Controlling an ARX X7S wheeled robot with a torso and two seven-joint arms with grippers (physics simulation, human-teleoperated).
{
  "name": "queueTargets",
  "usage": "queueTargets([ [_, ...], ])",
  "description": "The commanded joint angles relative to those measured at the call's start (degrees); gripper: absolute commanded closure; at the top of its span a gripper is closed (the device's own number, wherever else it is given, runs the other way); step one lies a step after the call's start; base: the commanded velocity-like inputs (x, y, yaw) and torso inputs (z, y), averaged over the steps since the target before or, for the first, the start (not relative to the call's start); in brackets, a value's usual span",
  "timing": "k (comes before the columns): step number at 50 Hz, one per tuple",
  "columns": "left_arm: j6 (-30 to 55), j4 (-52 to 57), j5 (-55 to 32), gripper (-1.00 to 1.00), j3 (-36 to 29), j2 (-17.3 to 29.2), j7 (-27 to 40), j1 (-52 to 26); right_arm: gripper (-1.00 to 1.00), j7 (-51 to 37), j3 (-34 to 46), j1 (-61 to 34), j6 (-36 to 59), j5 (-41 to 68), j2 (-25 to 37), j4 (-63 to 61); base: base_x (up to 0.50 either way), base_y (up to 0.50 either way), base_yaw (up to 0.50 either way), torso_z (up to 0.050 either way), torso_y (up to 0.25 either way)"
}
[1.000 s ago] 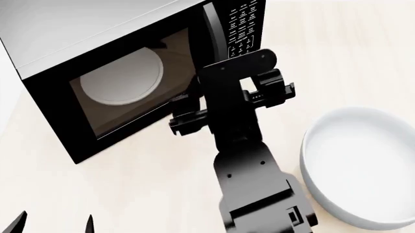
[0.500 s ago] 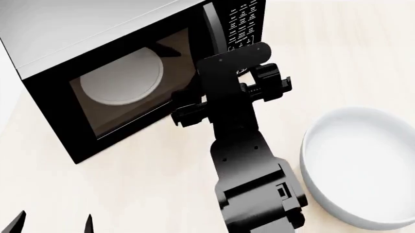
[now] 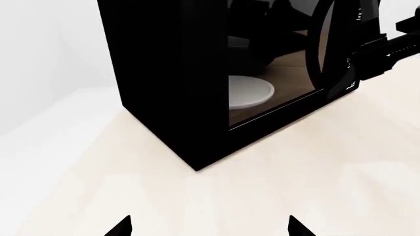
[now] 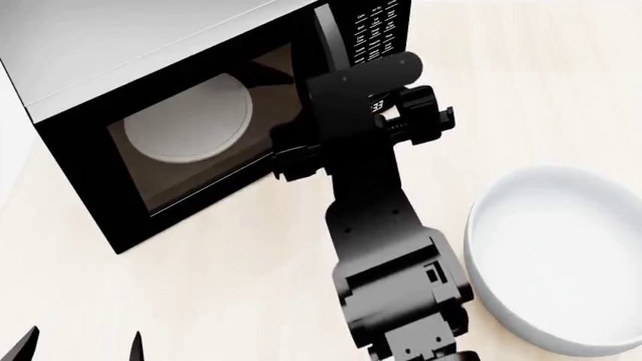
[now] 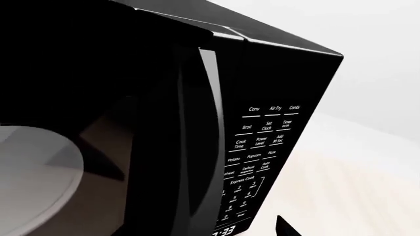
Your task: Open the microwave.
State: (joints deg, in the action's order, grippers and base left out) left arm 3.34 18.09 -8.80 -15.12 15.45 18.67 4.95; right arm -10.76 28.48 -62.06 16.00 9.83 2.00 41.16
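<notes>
The microwave [image 4: 150, 45] is a black box with a grey top at the upper left of the head view. Its windowed door looks closed, and the white turntable plate [image 4: 191, 120] shows through the glass. My right gripper [image 5: 206, 228] is open right at the door's front, straddling the vertical handle [image 5: 206, 123] beside the keypad [image 5: 262, 142]. Only one of its fingertips [image 5: 285, 228] shows; the other is lost against the black door. In the head view the wrist hides those fingers. My left gripper [image 3: 208, 227] is open and empty, low and well short of the microwave [image 3: 164, 73].
A large white bowl [image 4: 561, 256] sits on the pale wooden counter [image 4: 240, 301] to the right of my right arm. The clock display [image 5: 225, 231] glows below the keypad. A white wall rises behind the microwave.
My right arm has pushed forward and up, bringing its gripper closer against the door handle. The left gripper and the microwave door have not moved.
</notes>
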Motion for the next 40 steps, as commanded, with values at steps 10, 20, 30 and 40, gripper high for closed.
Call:
queueTargets([
  [10,-0.1,0.0,-0.1,-1.0,-0.5,0.4,0.4,0.0,1.0,-1.1,1.6,0.1,-1.3,2.0,0.8,0.3,0.0,0.0,0.0,0.0,0.0],
  [20,-0.2,0.5,0.0,-1.0,-0.7,0.6,0.8,0.2,1.0,-1.3,2.1,2.7,-2.4,3.3,1.4,-2.0,0.0,0.0,0.0,0.0,0.0],
  [30,-0.3,0.1,0.2,-1.0,-1.1,0.6,1.1,0.0,1.0,-1.0,2.0,5.5,-3.6,4.8,2.7,-4.5,0.0,0.0,0.0,0.0,0.0],
  [40,-0.4,0.2,0.1,-1.0,-1.3,0.8,1.3,0.0,1.0,-1.2,2.1,8.5,-3.3,5.9,4.1,-8.9,0.0,0.0,0.0,0.0,0.0],
])
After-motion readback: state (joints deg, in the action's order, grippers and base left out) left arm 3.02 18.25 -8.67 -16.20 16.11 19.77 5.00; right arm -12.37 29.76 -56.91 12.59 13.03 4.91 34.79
